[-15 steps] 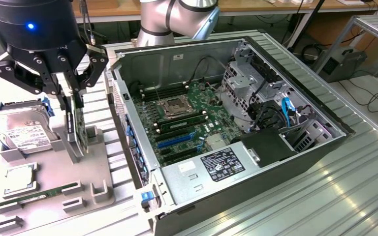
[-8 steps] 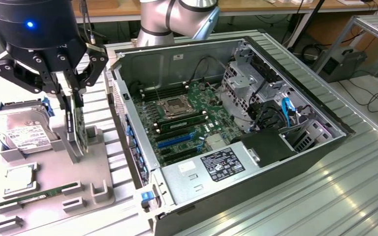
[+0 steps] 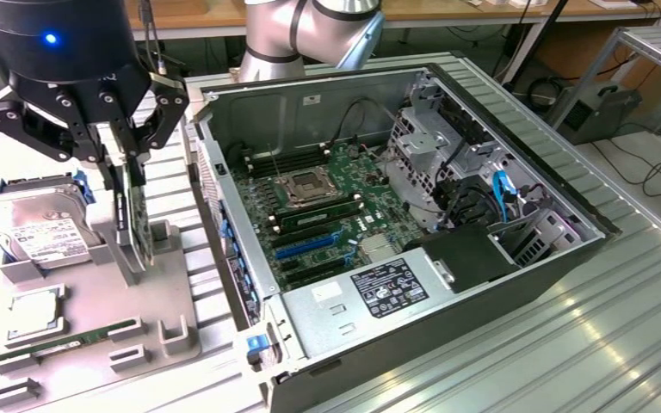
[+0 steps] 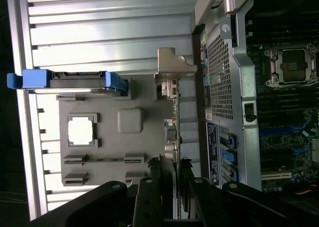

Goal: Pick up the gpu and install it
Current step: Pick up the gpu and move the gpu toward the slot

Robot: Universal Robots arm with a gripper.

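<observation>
The gpu is a thin dark card standing on edge over the grey parts holder at the exterior view's left. My gripper comes down on it from above, with one finger on each flat face, shut on the card's upper edge. Whether the card's lower edge still rests in the holder's slot I cannot tell. In the wrist view the gpu runs edge-on away from my gripper, and its silver bracket is at the far end. The fingers press it from both sides.
The open computer case lies just to the exterior view's right of the holder, its motherboard showing blue expansion slots. On the holder sit a hard drive in a blue carrier, a CPU and a green RAM stick.
</observation>
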